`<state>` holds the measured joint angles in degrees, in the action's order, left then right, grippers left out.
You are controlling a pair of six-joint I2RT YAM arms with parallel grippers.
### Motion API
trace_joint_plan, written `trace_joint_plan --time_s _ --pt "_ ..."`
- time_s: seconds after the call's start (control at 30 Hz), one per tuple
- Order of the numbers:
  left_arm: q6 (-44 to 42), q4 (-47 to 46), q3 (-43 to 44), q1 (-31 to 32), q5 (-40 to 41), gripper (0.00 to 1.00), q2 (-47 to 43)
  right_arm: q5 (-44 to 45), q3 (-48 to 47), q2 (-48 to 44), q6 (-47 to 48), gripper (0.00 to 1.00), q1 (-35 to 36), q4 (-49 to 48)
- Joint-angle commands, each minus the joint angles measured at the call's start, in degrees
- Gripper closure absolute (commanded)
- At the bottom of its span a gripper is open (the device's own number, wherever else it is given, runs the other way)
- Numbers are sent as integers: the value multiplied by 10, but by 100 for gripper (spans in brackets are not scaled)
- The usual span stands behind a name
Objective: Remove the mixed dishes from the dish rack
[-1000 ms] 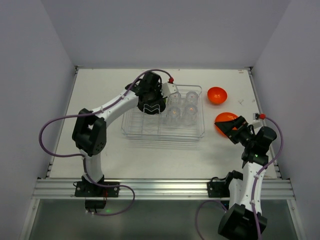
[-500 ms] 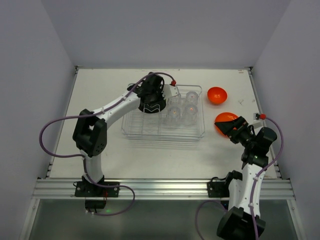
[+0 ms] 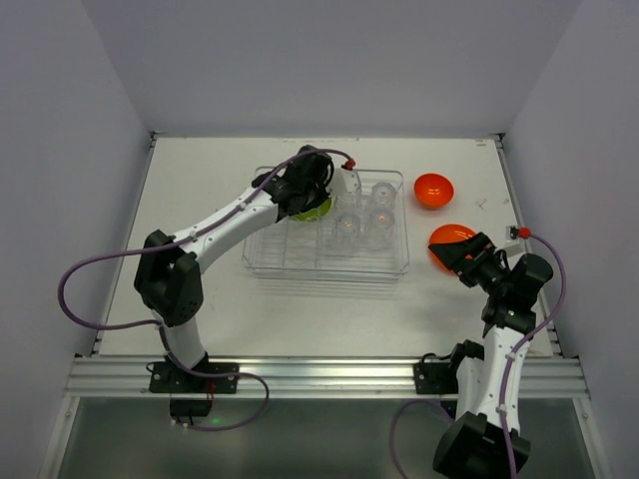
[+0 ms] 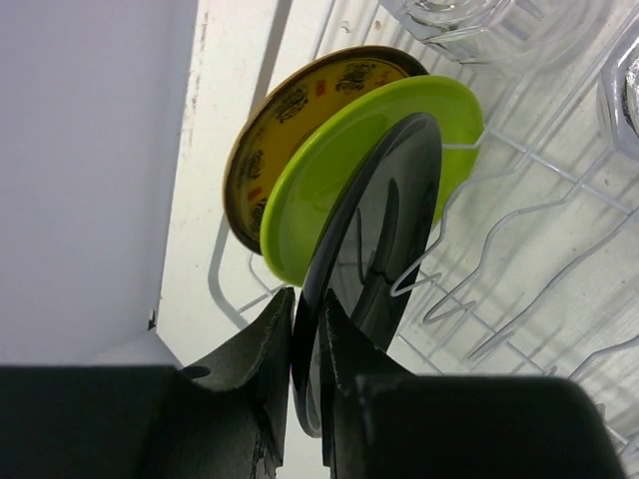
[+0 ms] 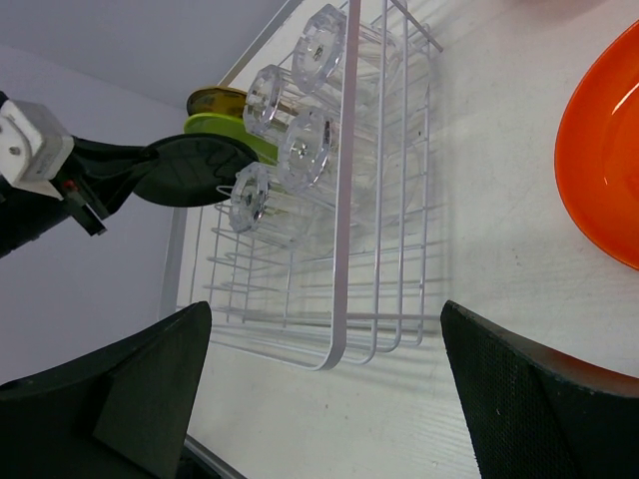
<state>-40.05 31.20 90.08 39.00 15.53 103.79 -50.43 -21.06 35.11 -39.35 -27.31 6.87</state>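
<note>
The clear dish rack [image 3: 329,273] sits mid-table. In the left wrist view a black plate [image 4: 374,249], a green plate [image 4: 329,170] and a patterned yellow plate [image 4: 290,120] stand on edge in its wire dividers. My left gripper [image 4: 307,334] is shut on the black plate's rim; in the top view it [image 3: 305,190] hovers over the rack's back left. Four clear glasses [image 3: 364,212] stand in the rack's right part. An orange bowl [image 3: 433,189] and an orange plate [image 3: 446,238] lie on the table right of the rack. My right gripper [image 5: 329,384] is open and empty beside the orange plate [image 5: 604,160].
The rack's wire side [image 5: 339,249] faces the right wrist camera. White walls close the table on the left, the back and the right. A metal rail [image 3: 319,377] runs along the near edge.
My left wrist has risen and turned over the rack's back left, uncovering the green plate in the top view. The right arm has not moved.
</note>
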Motion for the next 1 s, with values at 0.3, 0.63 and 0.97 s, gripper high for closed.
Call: trace_joint_plan --time_s 0.3,0.63,0.97 --pt "94 39 39 49 41 100 -125 -10 -16 0 9 2 1 -2" --pt "437 25 27 56 -31 100 -242 -98 -1 -35 -41 4 27 -81" --pt "754 -272 -342 55 -226 100 -481 2 -90 -81 -10 11 269 -27"
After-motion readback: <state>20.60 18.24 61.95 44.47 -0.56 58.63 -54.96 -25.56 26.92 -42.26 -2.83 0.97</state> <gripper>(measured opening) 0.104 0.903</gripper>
